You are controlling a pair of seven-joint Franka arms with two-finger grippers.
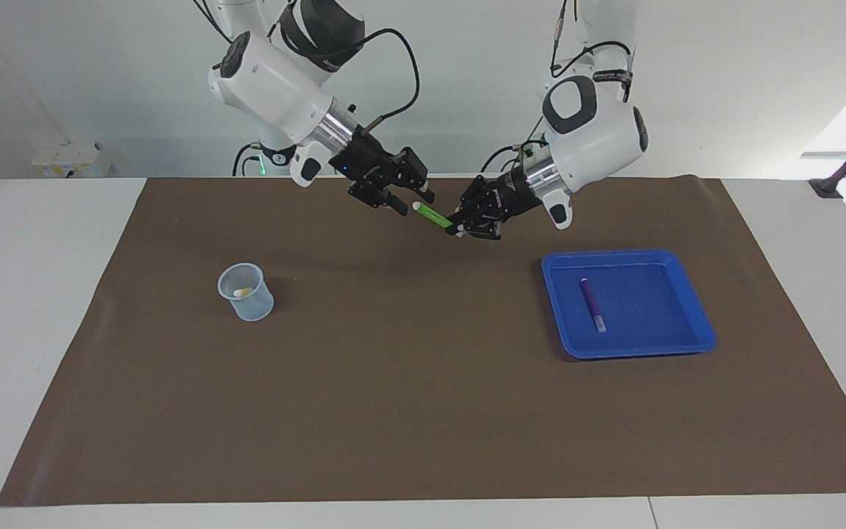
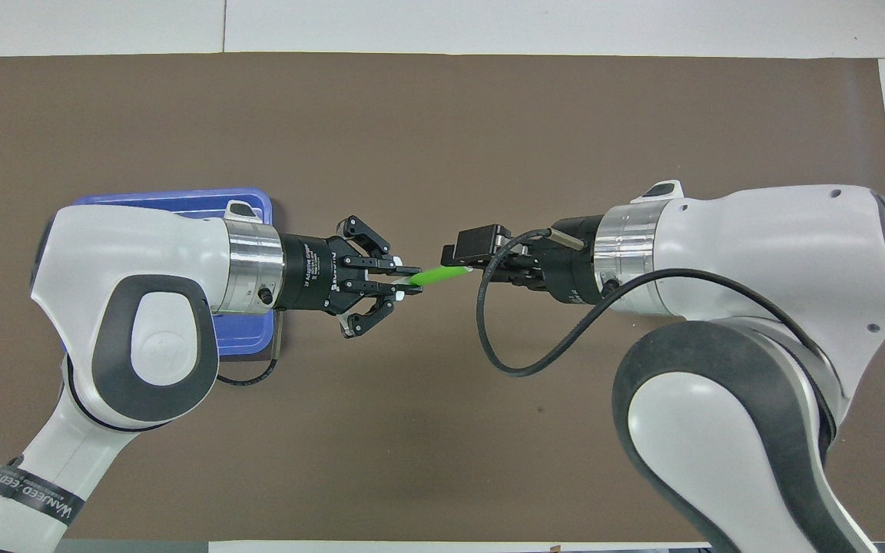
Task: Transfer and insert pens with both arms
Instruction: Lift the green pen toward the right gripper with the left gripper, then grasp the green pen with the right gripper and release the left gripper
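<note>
Green pen [image 1: 432, 214], pale cap end, centre top of frame. Purple pen [image 1: 592, 303], pale cap end, in blue tray [image 1: 695, 334], right. Translucent pale-blue mesh cup [image 1: 247, 292], left; yellowish pen [image 1: 241, 292] inside. Brown mat [image 1: 423, 411] on white table [image 1: 34, 308]. Arms white with black joints, silver wrist rings; tools black.
</note>
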